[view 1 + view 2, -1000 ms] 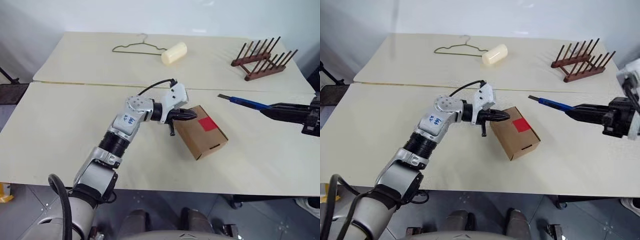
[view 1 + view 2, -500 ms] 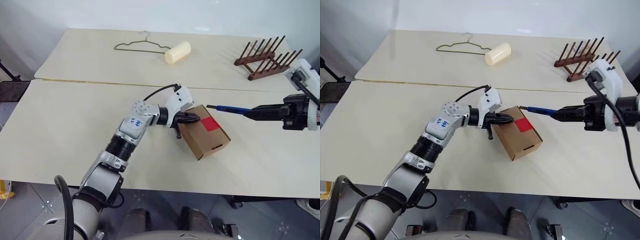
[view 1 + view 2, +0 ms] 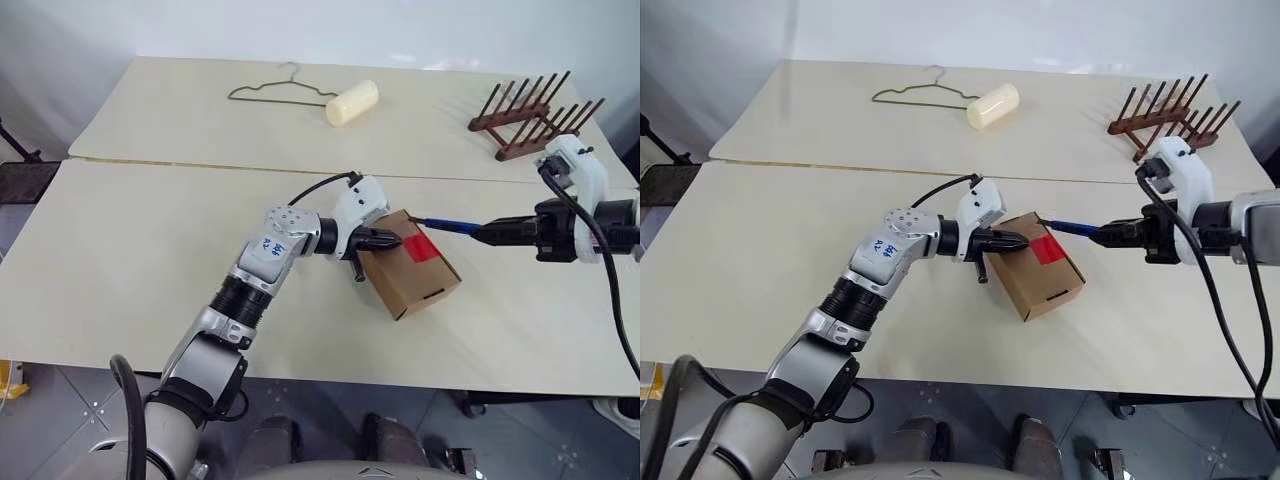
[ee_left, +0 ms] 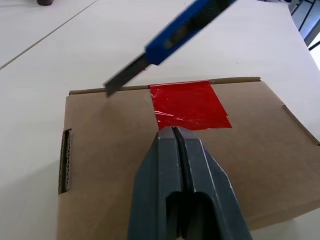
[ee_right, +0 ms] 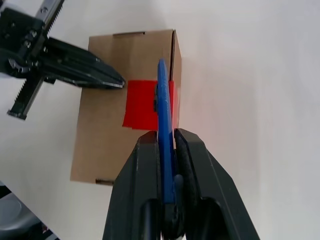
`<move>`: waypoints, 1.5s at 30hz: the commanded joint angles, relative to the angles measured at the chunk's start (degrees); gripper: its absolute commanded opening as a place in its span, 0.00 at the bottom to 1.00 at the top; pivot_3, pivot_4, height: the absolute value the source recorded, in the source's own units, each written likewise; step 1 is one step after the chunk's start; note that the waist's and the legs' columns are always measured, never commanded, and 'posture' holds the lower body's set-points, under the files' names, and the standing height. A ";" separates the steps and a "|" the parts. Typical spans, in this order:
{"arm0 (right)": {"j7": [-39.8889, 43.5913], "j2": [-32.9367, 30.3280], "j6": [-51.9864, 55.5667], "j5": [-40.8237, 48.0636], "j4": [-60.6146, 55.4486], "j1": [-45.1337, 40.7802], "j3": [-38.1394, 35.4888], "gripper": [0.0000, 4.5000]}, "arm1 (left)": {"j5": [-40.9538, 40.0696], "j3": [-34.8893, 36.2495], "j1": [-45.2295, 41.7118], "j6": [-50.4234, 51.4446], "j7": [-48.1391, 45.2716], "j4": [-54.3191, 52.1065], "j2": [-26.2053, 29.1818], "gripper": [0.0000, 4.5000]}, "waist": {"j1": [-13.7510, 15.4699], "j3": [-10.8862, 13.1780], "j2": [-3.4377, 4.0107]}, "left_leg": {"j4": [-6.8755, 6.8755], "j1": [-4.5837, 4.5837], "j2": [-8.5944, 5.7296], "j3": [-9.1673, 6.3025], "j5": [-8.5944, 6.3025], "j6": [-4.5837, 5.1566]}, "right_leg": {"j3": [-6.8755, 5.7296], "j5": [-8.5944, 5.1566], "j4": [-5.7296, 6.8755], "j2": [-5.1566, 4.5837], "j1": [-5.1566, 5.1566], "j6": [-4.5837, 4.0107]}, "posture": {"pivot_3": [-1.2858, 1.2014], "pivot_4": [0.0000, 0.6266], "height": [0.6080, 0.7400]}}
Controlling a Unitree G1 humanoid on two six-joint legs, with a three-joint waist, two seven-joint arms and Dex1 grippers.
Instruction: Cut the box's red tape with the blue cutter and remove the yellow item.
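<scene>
Your left gripper, fingers together, presses on the box beside the red tape; your right gripper clamps the blue cutter, blade tip at the box's far edge.

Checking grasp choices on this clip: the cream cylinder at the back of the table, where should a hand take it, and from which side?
Grip the cylinder across its middle, coming down from above. It lies on its side on the table, slanted, so the fingers should close across its round body, square to its long axis. The hanger lies close by its lower end, so stay nearer the middle, I'd judge.
</scene>
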 commanded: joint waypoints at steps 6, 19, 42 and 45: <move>1.10 1.42 0.21 -4.19 -0.38 -2.45 -2.38 0.03 | -0.04 -0.60 0.92 1.66 -0.03 -2.75 0.23 0.00 | 0.00 0.00 0.00 | 0.01 0.00 -0.01 0.00 0.00 0.00 | 0.00 0.00 0.00 0.00 0.00 0.00 | 0.52 0.24 1.00; 4.03 3.48 2.67 -7.16 -2.85 0.50 -4.40 0.03 | -0.01 -0.82 1.26 3.01 -0.30 -3.92 1.27 0.00 | -0.06 -0.01 0.01 | 0.01 0.02 -0.01 0.01 0.00 0.00 | 0.01 0.00 0.04 0.00 0.00 0.00 | 0.52 0.24 1.00; 10.89 3.53 2.63 -15.15 -4.39 1.74 -5.86 0.03 | -0.08 -1.18 1.71 4.37 -0.56 -5.34 2.09 0.00 | -0.09 -0.02 0.02 | 0.24 0.07 0.00 0.03 0.00 0.00 | 0.07 0.00 0.24 0.00 0.01 0.00 | 0.52 0.24 1.00; 11.42 3.32 2.92 -15.10 -4.77 2.31 -5.54 0.03 | -0.06 -1.16 1.72 4.37 -0.51 -5.31 2.09 0.00 | -0.10 -0.02 0.03 | 0.26 0.07 0.00 0.03 0.00 0.00 | 0.07 0.00 0.27 0.00 0.01 0.00 | 0.52 0.24 1.00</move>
